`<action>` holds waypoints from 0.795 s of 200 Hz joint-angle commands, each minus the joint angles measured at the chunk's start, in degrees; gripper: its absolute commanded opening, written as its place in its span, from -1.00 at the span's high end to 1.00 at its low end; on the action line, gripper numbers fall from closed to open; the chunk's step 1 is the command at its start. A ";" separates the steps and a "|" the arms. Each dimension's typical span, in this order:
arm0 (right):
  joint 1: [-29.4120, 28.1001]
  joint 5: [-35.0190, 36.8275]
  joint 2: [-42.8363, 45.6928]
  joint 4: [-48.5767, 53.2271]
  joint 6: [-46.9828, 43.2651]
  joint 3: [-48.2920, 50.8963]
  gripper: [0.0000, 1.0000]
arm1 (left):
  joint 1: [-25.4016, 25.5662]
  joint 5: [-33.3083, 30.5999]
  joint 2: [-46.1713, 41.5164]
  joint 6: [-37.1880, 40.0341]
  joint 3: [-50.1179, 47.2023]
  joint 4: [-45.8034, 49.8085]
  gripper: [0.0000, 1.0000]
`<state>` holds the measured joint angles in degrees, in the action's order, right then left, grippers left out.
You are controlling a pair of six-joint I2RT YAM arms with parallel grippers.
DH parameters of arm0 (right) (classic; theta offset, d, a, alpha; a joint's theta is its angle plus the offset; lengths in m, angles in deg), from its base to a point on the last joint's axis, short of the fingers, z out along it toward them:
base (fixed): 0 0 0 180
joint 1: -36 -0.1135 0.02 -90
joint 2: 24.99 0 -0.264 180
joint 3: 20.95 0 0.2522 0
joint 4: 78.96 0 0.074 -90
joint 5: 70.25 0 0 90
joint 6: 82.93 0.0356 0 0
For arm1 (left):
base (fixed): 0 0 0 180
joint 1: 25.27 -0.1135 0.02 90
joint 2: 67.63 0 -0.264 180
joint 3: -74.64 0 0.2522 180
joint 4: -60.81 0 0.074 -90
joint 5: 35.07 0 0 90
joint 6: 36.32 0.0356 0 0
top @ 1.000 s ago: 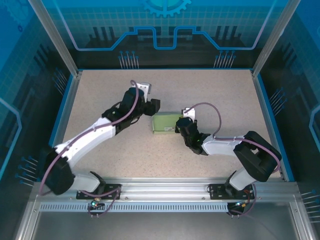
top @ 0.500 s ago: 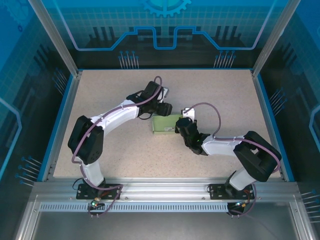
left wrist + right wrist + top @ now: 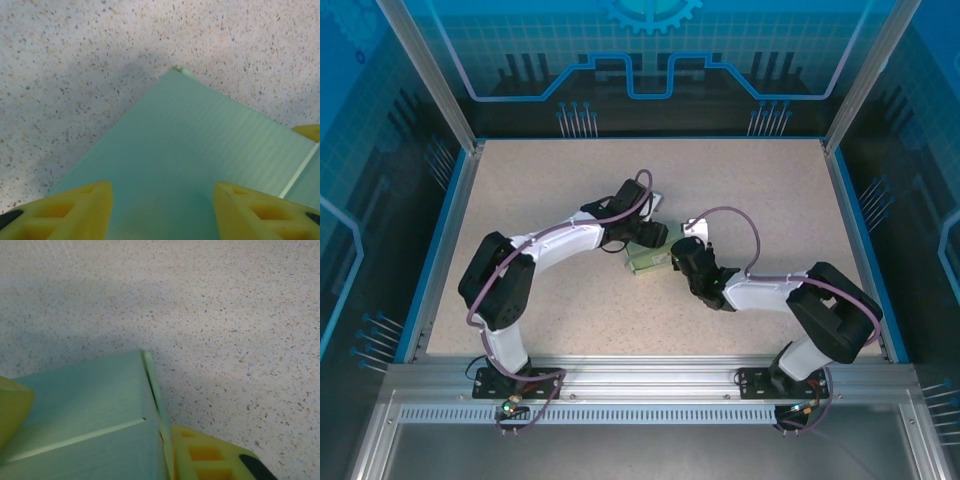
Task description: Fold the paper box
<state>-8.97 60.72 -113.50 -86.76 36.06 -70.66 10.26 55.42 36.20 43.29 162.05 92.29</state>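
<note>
A speckled beige table (image 3: 520, 300) carries a pale mint-green paper box (image 3: 650, 263), lying between the two pincers. The left pincer (image 3: 648, 238) is spread wide; in its wrist view the yellow fingers (image 3: 75, 210) sit far apart with the box's flat panel spanning the gap and reaching ahead of them. The right pincer (image 3: 677, 257) straddles a corner of the box, one finger against its edge, and whether it clamps cannot be told.
</note>
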 commanded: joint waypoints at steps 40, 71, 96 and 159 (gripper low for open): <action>-2.74 1.68 4.25 3.93 -0.08 2.80 0.33 | 1.76 -1.69 -0.55 -0.26 -3.68 -1.71 -0.13; -3.02 1.13 9.46 9.97 -0.91 4.50 0.27 | 1.92 -1.77 -0.66 -0.33 -4.00 -2.25 -0.13; -2.89 -0.55 16.22 14.04 -2.74 5.97 0.23 | 2.26 -2.04 -0.16 -0.20 -4.49 -2.63 -0.13; 3.91 -20.41 22.05 22.22 -6.71 0.98 0.04 | 3.67 -4.37 2.17 0.09 -8.48 -6.38 -0.13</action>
<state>-7.68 49.71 -91.10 -69.53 31.16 -66.26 13.12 53.19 36.53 43.20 155.51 87.24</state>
